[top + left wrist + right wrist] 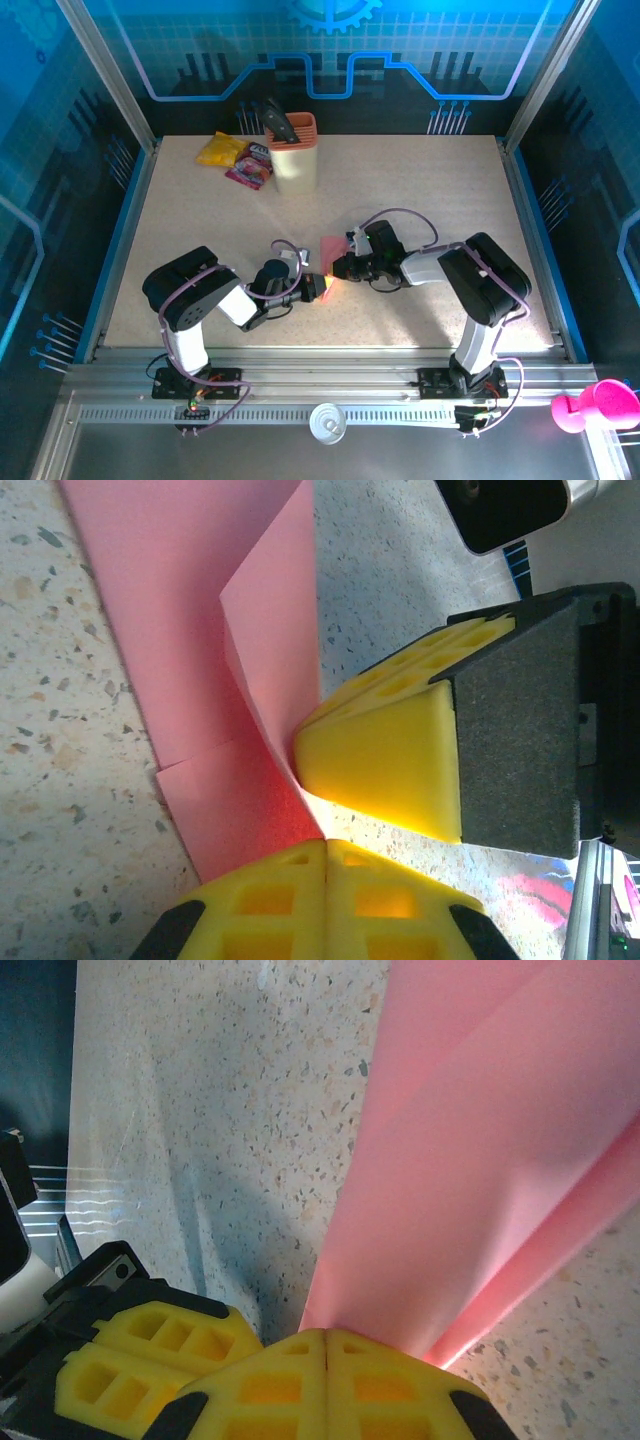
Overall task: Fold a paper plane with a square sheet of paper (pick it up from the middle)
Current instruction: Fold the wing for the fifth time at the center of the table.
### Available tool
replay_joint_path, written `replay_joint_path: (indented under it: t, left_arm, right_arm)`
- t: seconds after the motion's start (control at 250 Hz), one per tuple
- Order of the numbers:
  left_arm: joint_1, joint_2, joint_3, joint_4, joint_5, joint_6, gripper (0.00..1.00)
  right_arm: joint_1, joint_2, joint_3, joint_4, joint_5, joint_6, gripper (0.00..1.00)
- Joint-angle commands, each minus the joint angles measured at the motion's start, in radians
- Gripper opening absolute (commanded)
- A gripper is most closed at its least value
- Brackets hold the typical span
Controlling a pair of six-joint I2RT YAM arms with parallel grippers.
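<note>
**Tear risk at the shared pinch**

On the surface (430, 190), midway between my arms, the part-folded square sheet of paper (333, 247) lies with one flap raised. The left gripper (326, 845) and right gripper (327, 1338) both look clamped tight on it, tips nearly touching; I judge any opposed pull would rip it or skew the crease

Tally of tabletop and rig

Arms, two: left arm (195, 295) and right arm (490, 275). Grippers, two: left gripper (324, 287) and right gripper (338, 268), each with two yellow fingers. Pink paper sheet (332, 246), one. Snack packets, two: one yellow packet (222, 150) and one purple-pink packet (250, 167). Beige holder (293, 155), one, with dark tools (280, 120) standing in it, number unclear. On the front rail, one white round disc (327, 422). Far right, one pink dumbbell-shaped object (595, 405).
</note>
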Motion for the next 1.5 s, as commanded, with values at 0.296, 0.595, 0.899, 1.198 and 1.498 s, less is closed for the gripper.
replay_joint_path:
  t: [0.296, 0.595, 0.899, 1.198, 1.498]
  left_arm:
    - [0.013, 0.071, -0.013, -0.241, -0.026, 0.026, 0.00]
    - [0.013, 0.064, -0.011, -0.247, -0.028, 0.025, 0.00]
    - [0.013, 0.057, -0.012, -0.249, -0.029, 0.025, 0.00]
    - [0.017, -0.121, -0.042, -0.295, -0.053, 0.018, 0.26]
    - [0.017, -0.347, 0.059, -0.580, -0.010, 0.121, 0.28]
  right_arm:
    - [-0.004, 0.029, 0.044, 0.001, -0.017, 0.000, 0.00]
    - [-0.007, 0.080, 0.062, -0.066, 0.010, -0.010, 0.00]
    - [-0.011, 0.110, 0.061, -0.094, 0.027, -0.009, 0.00]
    - [-0.015, 0.135, 0.081, -0.237, 0.070, -0.020, 0.00]
    - [-0.010, 0.143, 0.080, -0.267, 0.080, -0.023, 0.00]
